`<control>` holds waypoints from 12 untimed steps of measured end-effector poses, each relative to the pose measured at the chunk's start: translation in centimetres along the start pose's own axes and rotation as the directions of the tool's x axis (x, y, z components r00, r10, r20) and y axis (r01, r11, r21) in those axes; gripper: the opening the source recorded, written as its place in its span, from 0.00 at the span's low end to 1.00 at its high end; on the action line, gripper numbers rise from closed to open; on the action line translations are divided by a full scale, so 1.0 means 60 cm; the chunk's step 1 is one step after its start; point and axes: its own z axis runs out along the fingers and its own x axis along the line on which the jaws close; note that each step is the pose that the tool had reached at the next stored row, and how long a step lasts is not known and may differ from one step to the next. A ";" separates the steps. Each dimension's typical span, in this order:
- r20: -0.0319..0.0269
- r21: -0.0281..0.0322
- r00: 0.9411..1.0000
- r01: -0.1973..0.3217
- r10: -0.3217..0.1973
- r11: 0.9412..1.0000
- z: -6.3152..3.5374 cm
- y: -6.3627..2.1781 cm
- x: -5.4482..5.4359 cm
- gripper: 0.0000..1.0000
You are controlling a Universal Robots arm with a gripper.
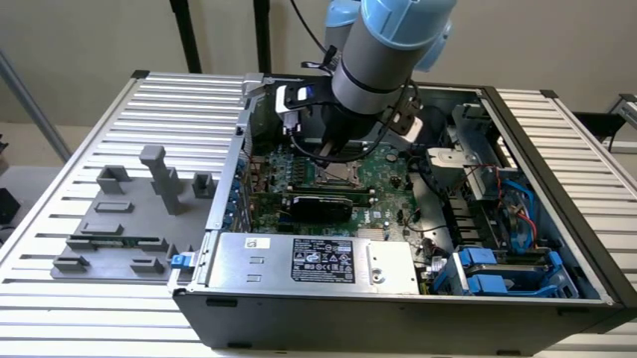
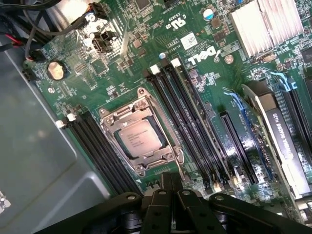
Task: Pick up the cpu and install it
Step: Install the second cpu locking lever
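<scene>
Cpu (image 2: 140, 138) seated in motherboard (image 2: 122, 73) socket, metal frame around it, gripper (image 2: 171, 187) closed and empty just above.

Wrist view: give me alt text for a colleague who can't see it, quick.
The cpu sits in its metal socket frame on a green Dell motherboard, flanked by black memory slots. The shut gripper hovers just off the socket, holding nothing; a finned silver heatsink sits in one corner.

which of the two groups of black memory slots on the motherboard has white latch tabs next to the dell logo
The group of memory slots on the logo's side of the cpu; the other group lies across the socket, beside the grey metal panel.
</scene>
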 end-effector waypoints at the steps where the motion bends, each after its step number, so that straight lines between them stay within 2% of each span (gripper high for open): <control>1: 0.004 -0.002 1.000 -0.001 0.001 1.000 0.001 -0.001 -0.001 0.11; 5: 0.016 -0.009 1.000 -0.004 0.004 1.000 0.007 -0.009 -0.008 0.11; 9: 0.023 -0.015 1.000 -0.009 0.010 1.000 0.017 -0.013 -0.013 0.11; 12: 0.025 -0.018 1.000 -0.014 0.014 1.000 0.023 -0.014 -0.012 0.11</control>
